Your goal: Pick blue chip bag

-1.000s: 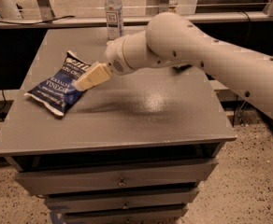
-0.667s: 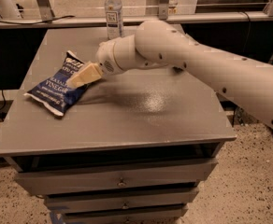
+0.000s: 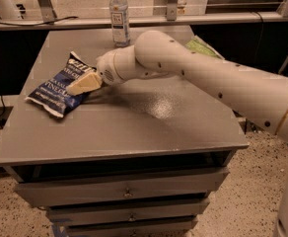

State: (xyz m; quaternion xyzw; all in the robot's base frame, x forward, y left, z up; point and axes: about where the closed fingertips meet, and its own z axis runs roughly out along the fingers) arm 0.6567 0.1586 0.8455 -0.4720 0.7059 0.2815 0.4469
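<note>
Gripper first: my cream-coloured, wedge-shaped gripper sits low against the right side of the crinkly navy-blue chip bag with white lettering; whether it is open or clamped on the foil I cannot tell; the bag lies flat near the left edge of the matte grey metal counter, so my smooth white arm slants in from the right edge; a clear plastic water bottle stands upright by the far edge; a smaller green bag lies toward the far right corner, partly behind my arm; thin foil crumples, so I judge a pinch on a raised fold suits best.
</note>
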